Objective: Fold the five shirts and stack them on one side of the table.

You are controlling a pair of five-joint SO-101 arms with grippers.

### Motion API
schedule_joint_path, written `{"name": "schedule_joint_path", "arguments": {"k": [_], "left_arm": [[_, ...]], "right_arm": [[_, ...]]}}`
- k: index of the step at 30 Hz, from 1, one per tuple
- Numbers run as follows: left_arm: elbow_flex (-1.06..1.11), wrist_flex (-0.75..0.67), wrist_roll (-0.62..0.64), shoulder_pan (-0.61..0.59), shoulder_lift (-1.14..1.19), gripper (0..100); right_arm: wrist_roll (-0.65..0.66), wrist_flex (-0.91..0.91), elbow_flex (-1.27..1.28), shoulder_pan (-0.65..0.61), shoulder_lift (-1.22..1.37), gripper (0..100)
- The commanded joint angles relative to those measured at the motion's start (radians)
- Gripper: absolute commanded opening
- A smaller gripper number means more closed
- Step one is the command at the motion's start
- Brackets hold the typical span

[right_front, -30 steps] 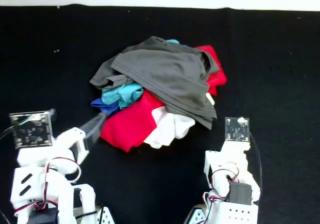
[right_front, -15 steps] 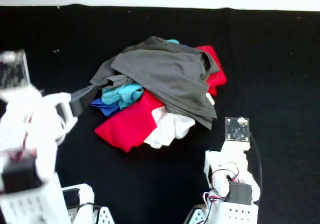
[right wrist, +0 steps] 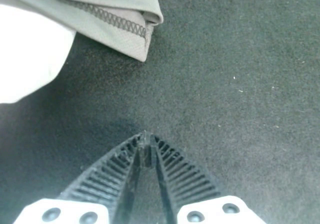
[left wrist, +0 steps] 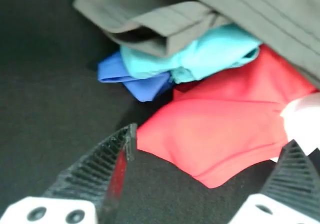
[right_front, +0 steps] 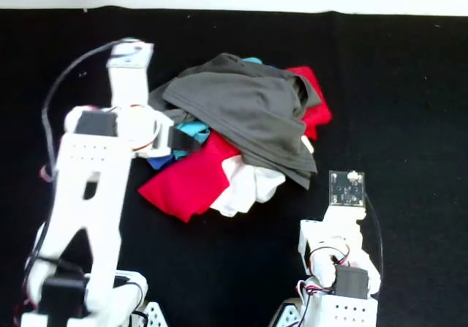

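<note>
Several shirts lie in a heap mid-table: a grey shirt [right_front: 241,107] on top, a red shirt [right_front: 186,181] and a white shirt [right_front: 248,184] at the front, a teal shirt [right_front: 189,132] and a blue shirt [right_front: 156,159] at the left. My left gripper [right_front: 181,141] hangs over the heap's left edge. In its wrist view the left gripper [left wrist: 205,159] is open above the red shirt [left wrist: 220,129], close to the teal shirt [left wrist: 200,58] and blue shirt [left wrist: 135,78]. My right gripper [right wrist: 145,140] is shut over bare cloth, a short way from the grey shirt's hem [right wrist: 110,18].
A black cloth [right_front: 395,85] covers the table, with open room right and left of the heap. The right arm [right_front: 340,239] sits folded at the front right. A second patch of red fabric [right_front: 316,111] shows at the heap's right side.
The left arm has swung forward from the front left and lowered until its gripper is over the heap's left edge. The right arm and the shirts have stayed still.
</note>
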Motion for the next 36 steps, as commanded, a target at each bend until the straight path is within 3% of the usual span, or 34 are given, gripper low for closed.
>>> {"name": "schedule_joint_path", "arguments": {"k": [1,8,17,31,33,36], "left_arm": [[-0.125,0.015,0.009,0.042,0.012,42],[-0.246,0.006,0.012,0.124,0.021,42],[-0.105,-0.126,0.008,0.147,0.013,42],[-0.091,-0.241,0.008,0.150,0.022,42],[-0.096,-0.256,0.008,0.150,0.022,39],[-0.099,-0.281,0.011,0.150,0.022,26]], "right_arm": [[-0.006,0.004,0.133,-0.005,-0.004,0.6],[-0.006,0.004,0.133,-0.005,-0.004,0.6],[-0.006,0.004,0.133,-0.005,-0.004,0.6],[-0.006,0.004,0.133,-0.005,-0.004,0.6],[-0.006,0.004,0.133,-0.005,-0.004,0.6],[-0.006,0.004,0.133,-0.005,-0.004,0.6]]}}
